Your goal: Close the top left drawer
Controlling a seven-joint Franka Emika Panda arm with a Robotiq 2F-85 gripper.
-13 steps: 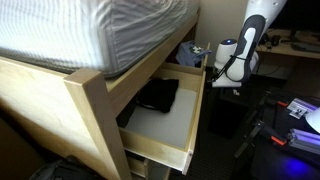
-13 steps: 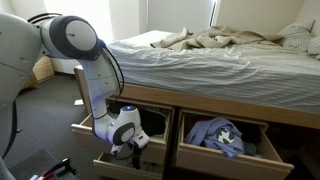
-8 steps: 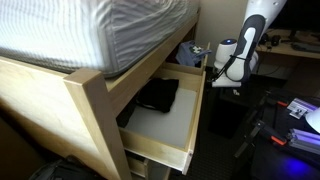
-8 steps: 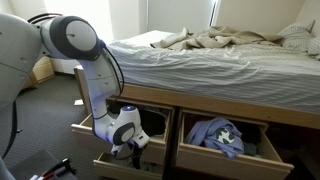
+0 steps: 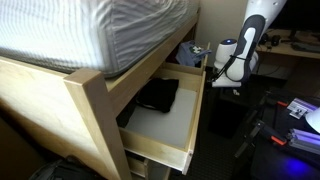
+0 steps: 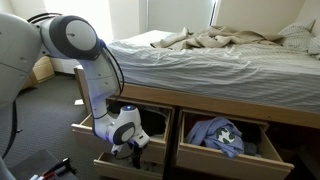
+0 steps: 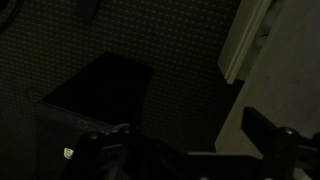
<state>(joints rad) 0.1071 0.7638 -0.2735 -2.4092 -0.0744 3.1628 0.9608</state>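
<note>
At the near end of the scene, a blond-wood bed frame (image 5: 95, 100) was seen in an exterior view, with a striped mattress (image 5: 90, 30) carried on top of it. Just behind the near post, the top left drawer (image 5: 170, 125) was found pulled well out from under the frame, toward the right. Its whitish-grey floor was exposed, and its thick blond side panel was turned toward the camera. A flat black object (image 5: 158, 95) was seen lying on the inner, farther part of that floor, partly under the frame. In the wrist view a different black object (image 7: 95, 90) was made out dimly, and the pale drawer wood was seen at the right; the rest of that picture was too dark to read.

Beyond the drawer's far end, the claw (image 5: 224, 86) was held just beside the outer face of the drawer front, pointing down. Whether it touched the wood could not be told. In the wrist view the claw (image 7: 185, 150) was shown with its two fingers (image 7: 268, 135) spread wide and nothing gripped between them.

In an exterior view facing the bed, the top left drawer (image 6: 105, 160) was seen at the lower left, with the claw (image 6: 130, 150) in front of it. To its right, another open drawer (image 6: 215, 160) was seen with blue clothing (image 6: 220, 135) in it. A rumpled blanket (image 6: 230, 40) was seen at the far side of the mattress.
</note>
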